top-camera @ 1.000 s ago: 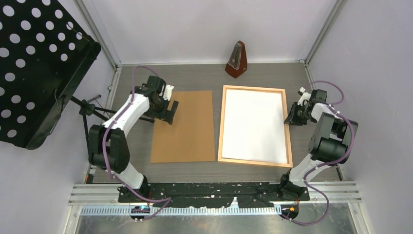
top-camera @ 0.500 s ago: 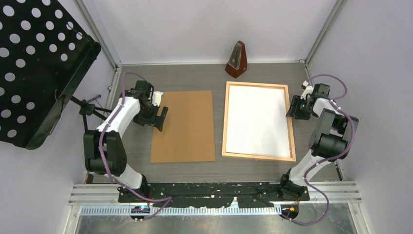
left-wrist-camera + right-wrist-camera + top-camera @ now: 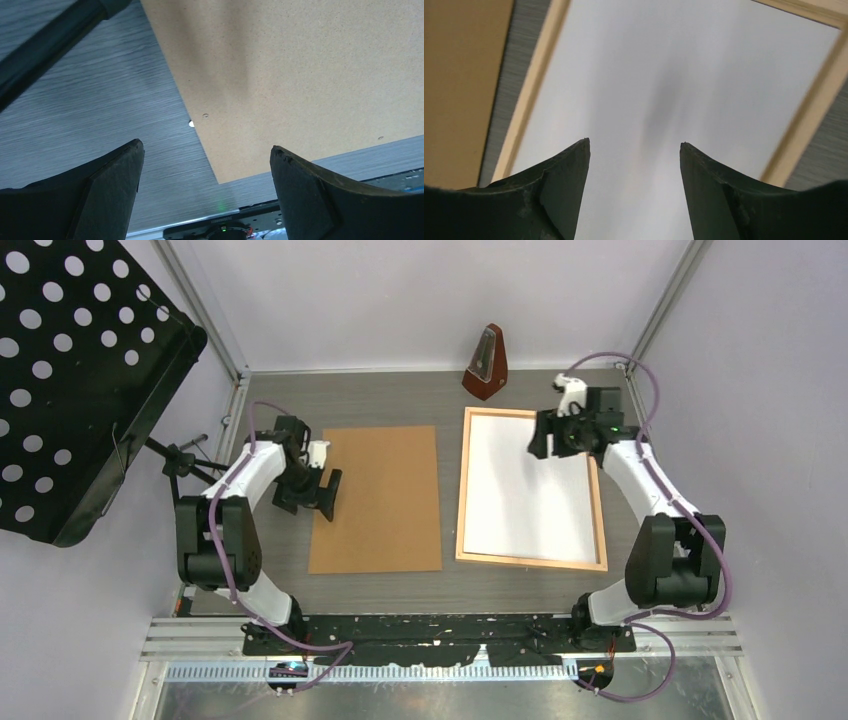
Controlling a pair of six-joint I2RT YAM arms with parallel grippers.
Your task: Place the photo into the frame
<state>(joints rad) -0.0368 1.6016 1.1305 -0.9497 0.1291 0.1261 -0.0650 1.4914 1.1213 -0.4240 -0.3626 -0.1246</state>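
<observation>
left claw (image 3: 206,148): we see it spread wide, nothing between the fingers. It hangs over the near left corner of the backing board (image 3: 380,498), one finger over the board and the other over bare surface (image 3: 400,400).
right claw (image 3: 634,144): spread too, nothing pinched. We see it over the far part of the photo (image 3: 528,490), inside the moulding. It does not touch the sheet.
photo: plain white side up, lying flat inside the frame (image 3: 531,562). We see no printed side.
frame: thin light wood, flat on the right half of the surface. Its long sides run away from the arm bases, and all four rails show around the white sheet.
backing board: plain brown, flat on the left half, just beside the frame. A strip of grey surface shows between them, so they are not touching.
metronome (image 3: 487,363): dark red-brown, upright at the far edge, apart from the frame's far rail.
music stand (image 3: 70,360): black perforated desk at the far left, off the surface.
surface: grey wood-grain.
</observation>
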